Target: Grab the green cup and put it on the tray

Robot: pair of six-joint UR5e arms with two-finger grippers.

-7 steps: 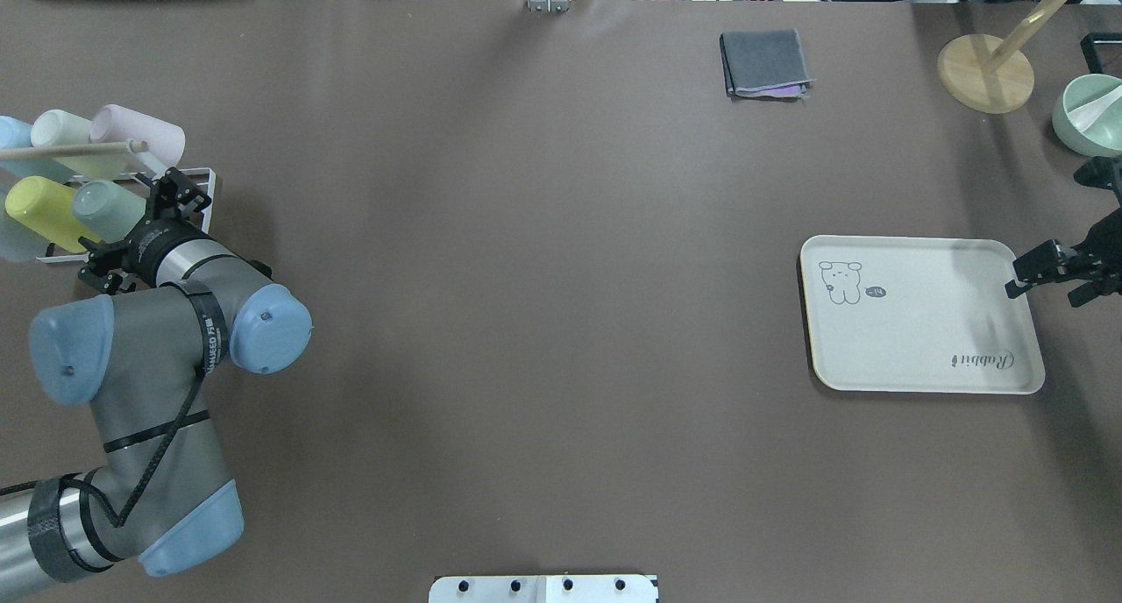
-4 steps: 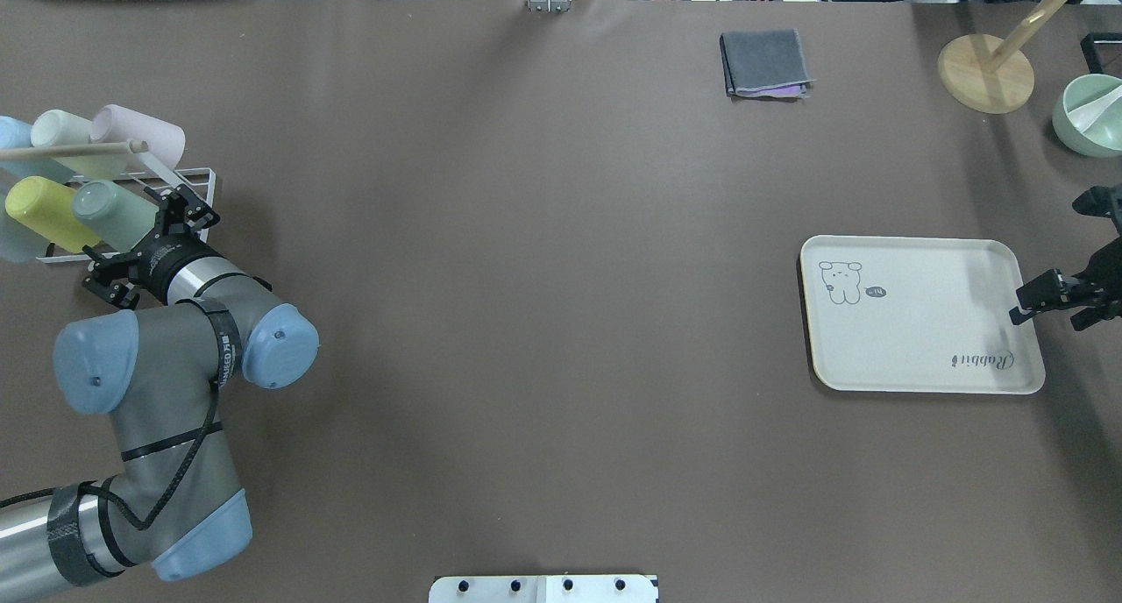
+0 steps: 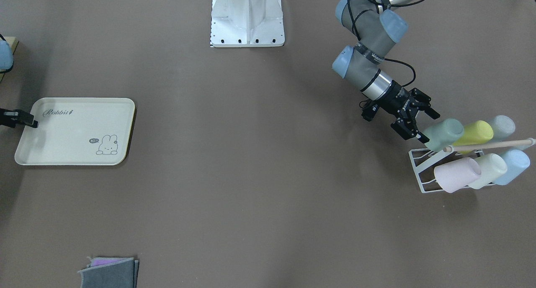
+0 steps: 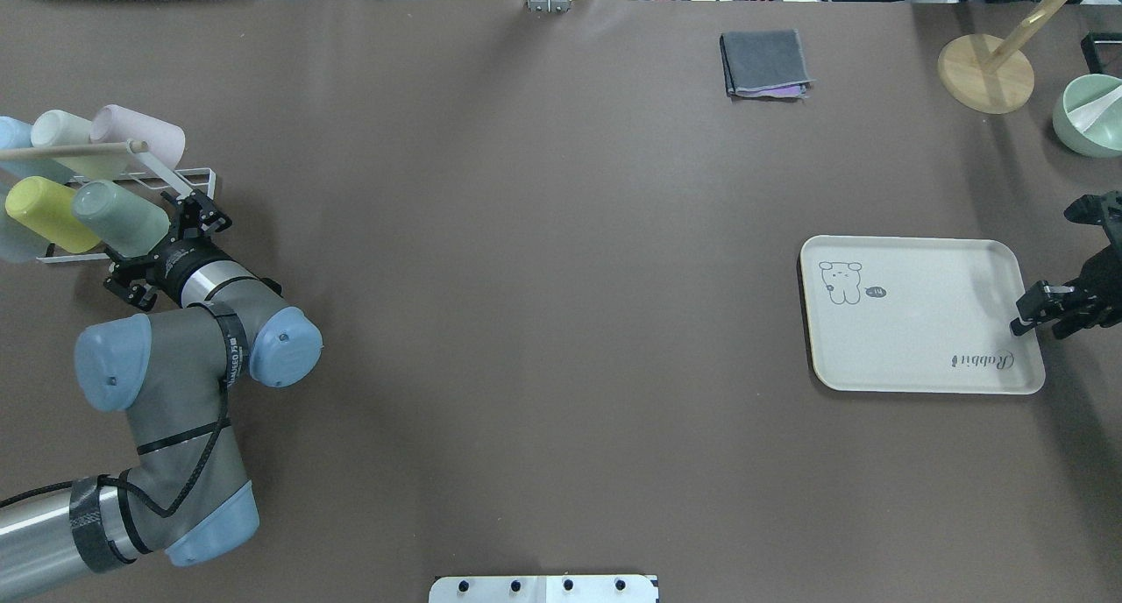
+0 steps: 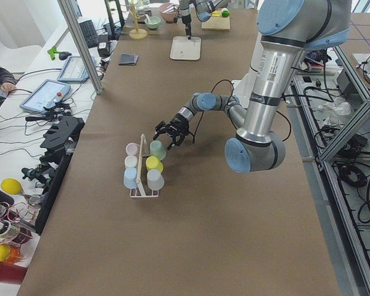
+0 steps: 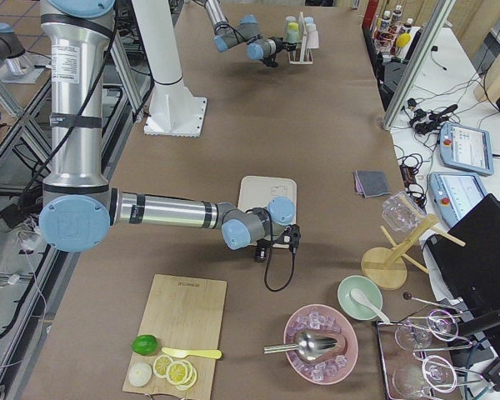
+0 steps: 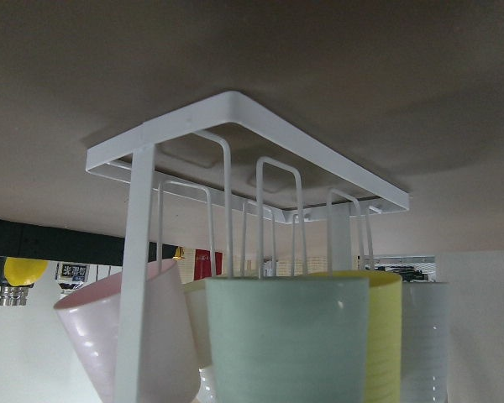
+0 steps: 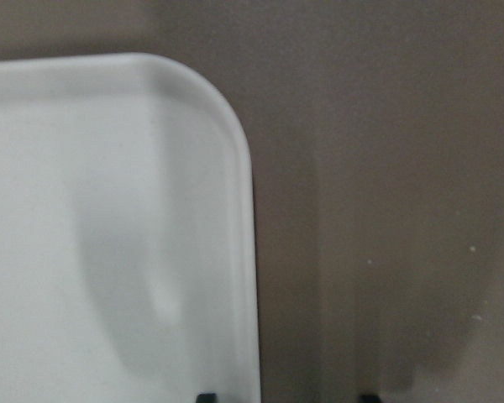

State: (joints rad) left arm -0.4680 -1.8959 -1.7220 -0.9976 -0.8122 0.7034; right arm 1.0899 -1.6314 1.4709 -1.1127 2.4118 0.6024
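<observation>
Overhead, with twelve o'clock taken at the table's far edge, the green cup (image 4: pixel 118 217) is sitting mouth-down over a wire loop of the white rack (image 4: pixel 200 178) at about nine o'clock on the table (image 4: pixel 543 322), occupying the rack corner nearest the robot's left arm. That inverted seat is probably holding it for draining, so the cup is likely needing a lift clear of its loop before any sideways travel. The left gripper (image 3: pixel 427 127) is hovering low at the cup's four o'clock side with its fingers spread wide and nothing between them. Its wrist camera is facing the cup's wall squarely, which suggests the approach is under way and the grasp not yet made. Whether a fingertip is touching the cup cannot be told. A yellow cup (image 4: pixel 39 210) is standing just beside the green one at its nine o'clock. The rack's wooden bar (image 4: pixel 70 150) is crossing at its twelve o'clock with a pink cup (image 4: pixel 140 134) beyond, so free room for the fingers is lying mainly on the cup's three and six o'clock sides. The tray (image 4: pixel 912 322) is lying flat and bare at three o'clock, well apart from the rack, with open brown table stretching between. The right gripper (image 4: pixel 1034 309), fingers parted and holding nothing, is straddling the tray's three o'clock rim, so the tray's nine o'clock half is offering the freer landing.
</observation>
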